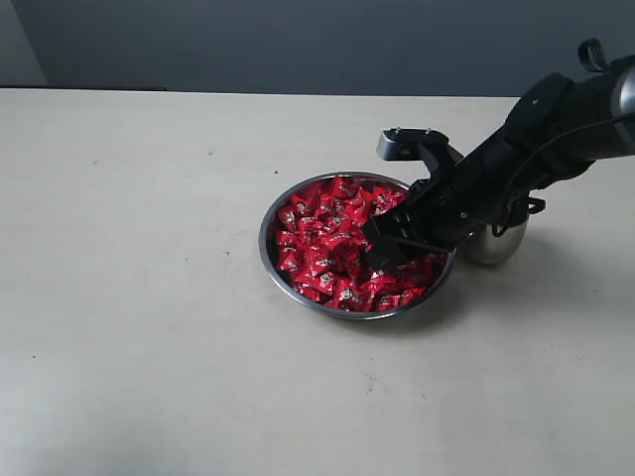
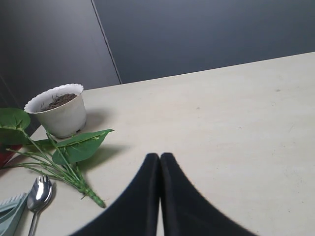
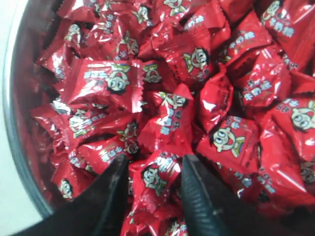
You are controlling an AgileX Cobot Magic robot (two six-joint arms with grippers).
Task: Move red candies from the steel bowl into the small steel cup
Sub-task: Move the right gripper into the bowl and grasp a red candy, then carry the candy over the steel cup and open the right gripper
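The steel bowl (image 1: 266, 238) sits mid-table, heaped with red candies (image 1: 322, 243). Close up, the candies (image 3: 177, 64) fill the right wrist view, with the bowl's wall (image 3: 15, 98) at one side. My right gripper (image 1: 377, 250) is down in the pile and open (image 3: 155, 162); one candy (image 3: 158, 176) lies between its black fingers. The small steel cup (image 1: 498, 244) stands just right of the bowl, mostly hidden behind the right arm. My left gripper (image 2: 160, 156) is shut on nothing over bare table, away from the bowl, and does not show in the exterior view.
Near the left gripper are a white flower pot (image 2: 56, 108) with soil, a leafy green sprig (image 2: 74, 147) lying flat, a metal spoon (image 2: 38, 194) and a pale green item (image 2: 10, 211). A dark wall stands behind the beige table (image 1: 149, 347).
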